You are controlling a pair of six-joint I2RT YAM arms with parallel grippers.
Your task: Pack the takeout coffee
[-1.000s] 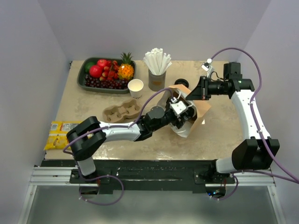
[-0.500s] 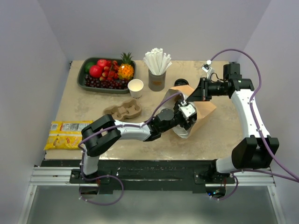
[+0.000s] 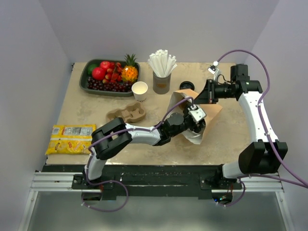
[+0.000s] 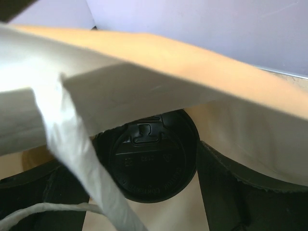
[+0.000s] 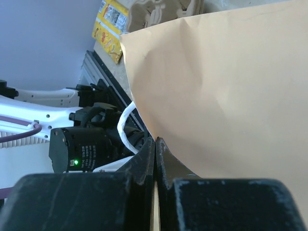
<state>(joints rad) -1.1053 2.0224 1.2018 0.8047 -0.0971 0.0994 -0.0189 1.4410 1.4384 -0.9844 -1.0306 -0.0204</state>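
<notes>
Takeout coffee (image 4: 153,163), a small white black-lidded paper cup, sits sideways inside the brown paper bag (image 3: 212,109), gripped wide by the left claw (image 4: 149,144), the right claw (image 5: 155,159) pinched on the bag's edge; released so, it could roll and leak.

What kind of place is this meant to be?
Probably a mock café counter in a test booth: a cup of straws, a pulp cup carrier and a brown paper bag on a table between plain walls.
</notes>
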